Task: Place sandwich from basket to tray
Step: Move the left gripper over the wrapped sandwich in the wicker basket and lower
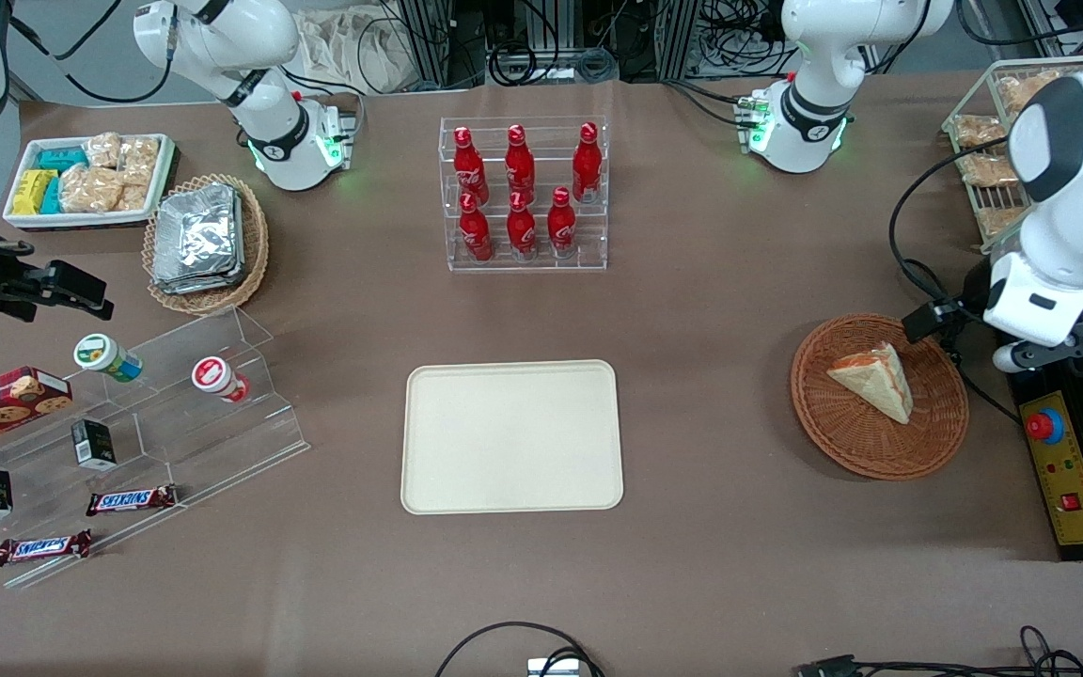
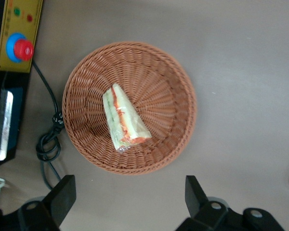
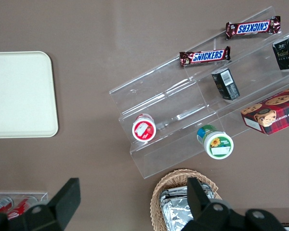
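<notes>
Front view, sandwich [image 1: 872,380]: lying in the basket [image 1: 936,442], toward the working arm's end of the table; tray [image 1: 510,436] well apart, bare.
Front view, left arm: just beside the basket's rim, gripper itself in view.
Left wrist view, gripper [image 2: 130,199]: high over the table, fingers [image 2: 63,197] spread wide, holding nothing.
Left wrist view, sandwich's long axis: slanted against the line between the fingertips; wedge lying ahead of the jaws, not between them.
</notes>
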Robot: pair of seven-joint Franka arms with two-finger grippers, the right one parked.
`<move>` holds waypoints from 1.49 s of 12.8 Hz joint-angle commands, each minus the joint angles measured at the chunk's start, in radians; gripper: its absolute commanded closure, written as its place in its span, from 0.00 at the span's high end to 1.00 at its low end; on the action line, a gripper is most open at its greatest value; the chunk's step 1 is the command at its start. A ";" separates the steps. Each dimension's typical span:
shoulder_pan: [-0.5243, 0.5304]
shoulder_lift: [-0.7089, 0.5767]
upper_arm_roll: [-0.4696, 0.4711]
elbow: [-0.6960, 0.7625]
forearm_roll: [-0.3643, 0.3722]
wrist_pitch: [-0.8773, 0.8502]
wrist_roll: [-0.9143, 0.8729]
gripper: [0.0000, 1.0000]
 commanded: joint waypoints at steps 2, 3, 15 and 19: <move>0.055 -0.063 -0.004 -0.226 0.010 0.221 -0.073 1.00; 0.063 -0.053 -0.004 -0.250 0.010 0.265 -0.107 1.00; 0.078 0.121 -0.004 -0.404 -0.012 0.641 -0.304 1.00; 0.075 0.171 -0.006 -0.438 -0.012 0.746 -0.353 1.00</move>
